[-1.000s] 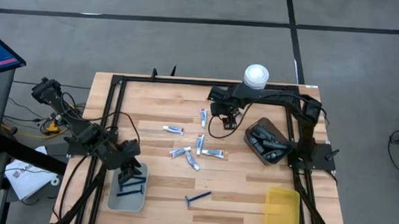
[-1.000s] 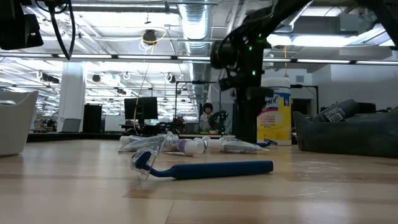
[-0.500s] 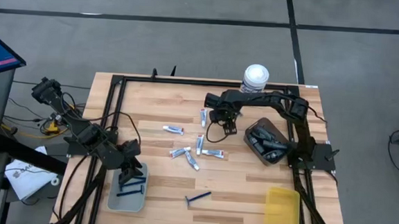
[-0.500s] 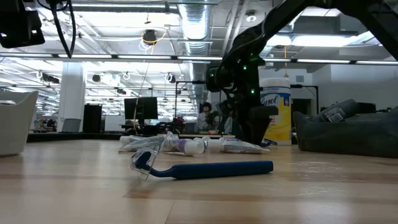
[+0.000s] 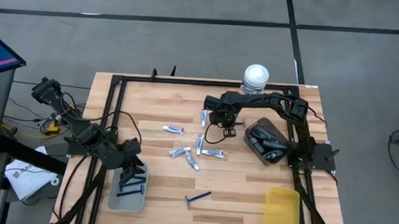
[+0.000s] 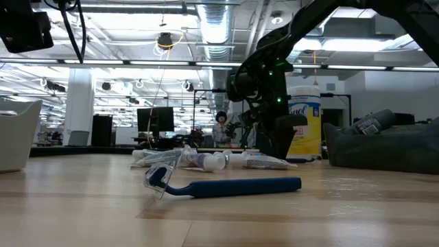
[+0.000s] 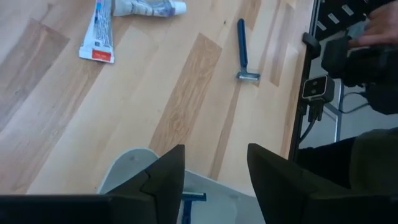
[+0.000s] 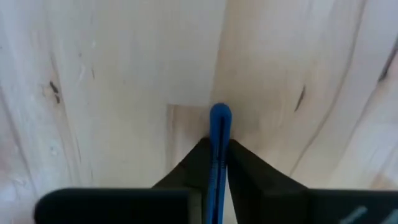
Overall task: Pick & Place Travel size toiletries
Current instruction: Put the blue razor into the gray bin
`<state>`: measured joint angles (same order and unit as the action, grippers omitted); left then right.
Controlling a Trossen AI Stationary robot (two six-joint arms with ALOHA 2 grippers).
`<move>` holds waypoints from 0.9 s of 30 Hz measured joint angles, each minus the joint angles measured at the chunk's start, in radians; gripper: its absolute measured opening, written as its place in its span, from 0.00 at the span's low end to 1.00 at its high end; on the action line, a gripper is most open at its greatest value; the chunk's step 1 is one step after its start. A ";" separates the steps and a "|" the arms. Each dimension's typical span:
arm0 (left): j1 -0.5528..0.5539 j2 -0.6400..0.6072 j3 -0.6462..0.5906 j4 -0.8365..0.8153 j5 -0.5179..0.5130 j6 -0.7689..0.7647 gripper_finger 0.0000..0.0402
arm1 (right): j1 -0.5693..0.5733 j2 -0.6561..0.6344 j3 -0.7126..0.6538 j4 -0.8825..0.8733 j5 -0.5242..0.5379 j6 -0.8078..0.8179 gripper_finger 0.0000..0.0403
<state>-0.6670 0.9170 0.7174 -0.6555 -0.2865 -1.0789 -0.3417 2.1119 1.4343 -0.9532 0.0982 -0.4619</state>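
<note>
STEP: pick | right gripper (image 8: 216,163) near tabletop's far edge, jaws pinching blue razor (image 8: 219,134) | left gripper (image 7: 214,171) jaws spread over grey tray (image 5: 126,199) | NEXT: lift razor clear, carry to tray.

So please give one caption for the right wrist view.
Right gripper fingers shut on a thin blue razor above the wooden table.

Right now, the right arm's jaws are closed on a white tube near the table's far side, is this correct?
Not quite: the right gripper is closed on a thin blue razor, not a white tube, as the right wrist view shows. It is indeed near the table's far side.
</note>
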 joint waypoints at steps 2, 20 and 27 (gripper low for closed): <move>0.000 0.000 0.000 0.001 -0.018 0.000 0.42 | 0.003 -0.021 -0.003 0.009 0.004 0.014 0.06; 0.000 0.000 0.000 0.052 -0.328 0.043 0.45 | 0.011 -0.491 -0.003 0.228 -0.025 0.356 0.01; 0.001 0.000 0.000 0.198 -0.492 0.183 0.56 | 0.095 -0.657 -0.002 0.347 -0.026 0.490 0.01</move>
<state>-0.6662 0.9172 0.7177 -0.4574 -0.7783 -0.8960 -0.2471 1.4546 1.4322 -0.6067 0.0719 0.0277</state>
